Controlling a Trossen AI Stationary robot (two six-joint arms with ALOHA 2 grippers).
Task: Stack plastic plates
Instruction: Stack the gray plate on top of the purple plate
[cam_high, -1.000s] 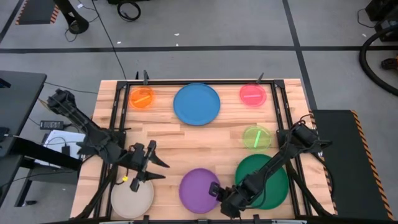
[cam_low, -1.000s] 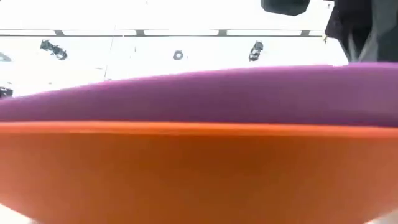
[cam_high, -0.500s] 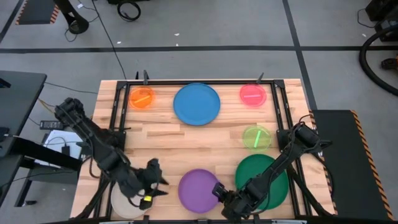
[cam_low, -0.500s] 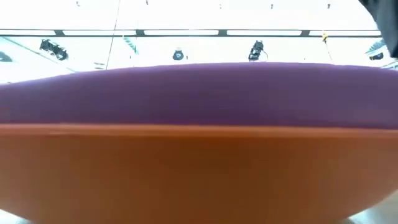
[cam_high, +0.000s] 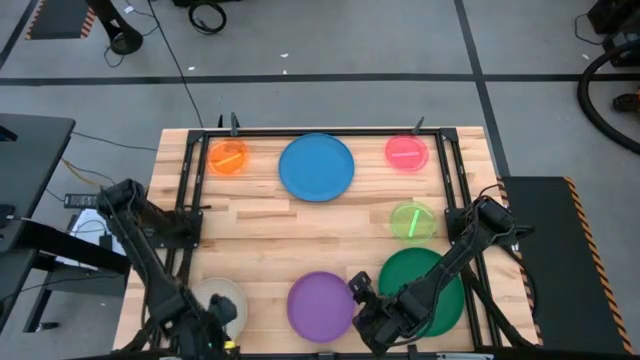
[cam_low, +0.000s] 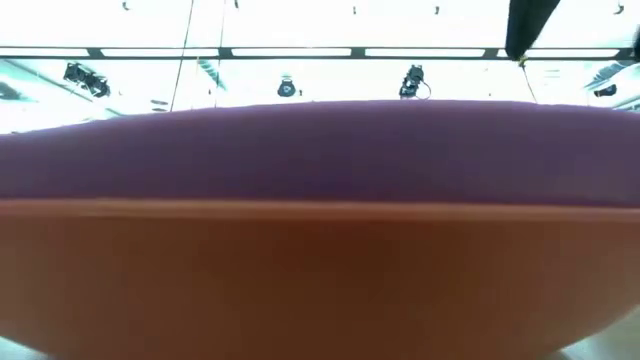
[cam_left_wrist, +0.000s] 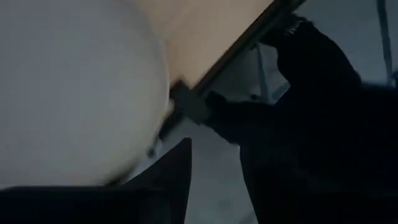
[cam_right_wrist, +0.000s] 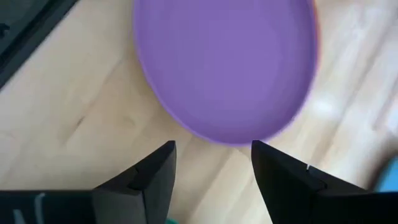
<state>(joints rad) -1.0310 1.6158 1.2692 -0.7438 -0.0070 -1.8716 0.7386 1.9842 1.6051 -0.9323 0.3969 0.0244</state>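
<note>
The purple plate (cam_high: 318, 305) lies level on the orange-red plate (cam_low: 320, 270) near the table's front edge. My right gripper (cam_high: 360, 298) stands open just right of it. In the right wrist view the purple rim (cam_right_wrist: 230, 138) lies just ahead of the fingers and clear of them. The cream plate (cam_high: 222, 297) rests flat at the near left. My left gripper (cam_high: 216, 326) hangs open over its near rim, at the table's front edge. Whether it touches the cream plate (cam_left_wrist: 74, 93), I cannot tell.
The dark green plate (cam_high: 440, 285) lies under my right arm. The lime plate (cam_high: 412, 221) sits behind it. Along the far edge are the small orange (cam_high: 228, 157), blue (cam_high: 316, 167) and pink (cam_high: 407, 152) plates. A black frame (cam_high: 187, 215) borders the table.
My left gripper has swung toward the table's near edge, from the bare wood behind the cream plate to that plate's near rim. My right gripper has let go of the purple plate and drawn slightly back. The plate's raised right side has dropped level onto the orange-red plate.
</note>
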